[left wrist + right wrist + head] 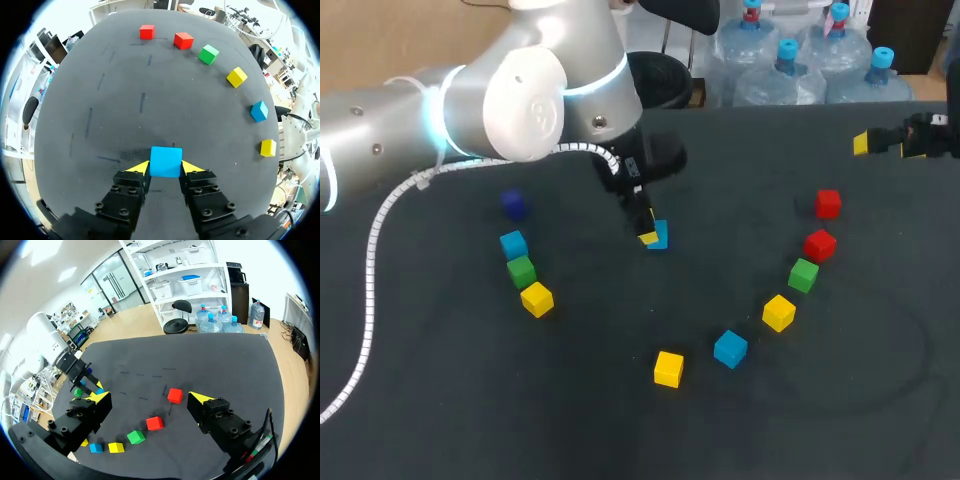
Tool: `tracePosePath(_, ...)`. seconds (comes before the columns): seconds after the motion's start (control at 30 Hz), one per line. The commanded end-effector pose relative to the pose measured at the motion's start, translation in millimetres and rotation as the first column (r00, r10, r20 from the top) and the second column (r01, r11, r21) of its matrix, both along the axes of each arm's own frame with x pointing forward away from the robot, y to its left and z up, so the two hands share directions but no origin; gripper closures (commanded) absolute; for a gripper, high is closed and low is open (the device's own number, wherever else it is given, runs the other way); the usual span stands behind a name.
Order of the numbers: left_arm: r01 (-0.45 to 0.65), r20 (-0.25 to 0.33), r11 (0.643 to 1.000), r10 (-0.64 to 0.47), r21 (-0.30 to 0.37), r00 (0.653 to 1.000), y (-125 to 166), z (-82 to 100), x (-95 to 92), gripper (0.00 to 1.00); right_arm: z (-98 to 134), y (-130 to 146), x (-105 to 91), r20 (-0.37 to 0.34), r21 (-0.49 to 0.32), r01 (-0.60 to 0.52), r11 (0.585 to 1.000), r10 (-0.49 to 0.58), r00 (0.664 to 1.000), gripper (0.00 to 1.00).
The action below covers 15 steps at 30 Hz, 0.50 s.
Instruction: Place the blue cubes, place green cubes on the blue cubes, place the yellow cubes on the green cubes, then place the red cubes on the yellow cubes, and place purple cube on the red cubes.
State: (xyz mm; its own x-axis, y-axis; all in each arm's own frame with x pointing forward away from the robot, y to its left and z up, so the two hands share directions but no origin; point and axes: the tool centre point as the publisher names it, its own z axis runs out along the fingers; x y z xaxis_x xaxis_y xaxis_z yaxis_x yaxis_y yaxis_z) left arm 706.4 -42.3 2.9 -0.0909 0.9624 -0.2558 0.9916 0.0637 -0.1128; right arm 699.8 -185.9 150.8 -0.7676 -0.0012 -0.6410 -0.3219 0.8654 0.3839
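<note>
My left gripper (166,168) is shut on a blue cube (166,161), whose sides touch both yellow tips. In the head view this blue cube (659,236) is low over the middle of the dark table, with the left gripper (648,232) pointing down on it. Whether it rests on the table I cannot tell. My right gripper (880,143) hangs open and empty at the far right, well above the cubes; its wrist view shows the right gripper (150,398) wide apart over a red cube (174,395).
At the left lie a purple cube (513,204), a blue cube (513,243), a green cube (521,270) and a yellow cube (536,298). An arc at the right runs from a yellow cube (668,368) through blue (730,348), yellow (779,312) and green (803,274) cubes to two red cubes (819,244).
</note>
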Motion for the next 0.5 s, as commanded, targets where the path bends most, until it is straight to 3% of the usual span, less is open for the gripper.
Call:
tracePosePath(0.03, 0.003, -0.007, 1.0, -0.003, 0.0, 1.0, -0.5, -0.7, 3.6, 1.0, 0.1, 0.6, -0.3, 0.0, -0.002, 0.003, 1.0, -0.003, 1.0, 0.0)
tracePosePath(0.5, -0.004, -0.014, 1.0, 0.004, 0.003, 1.0, -1.0, -4.4, 6.6, 1.0, 0.1, 0.6, -0.3, 0.0, -0.002, 0.003, 1.0, -0.003, 1.0, 0.0)
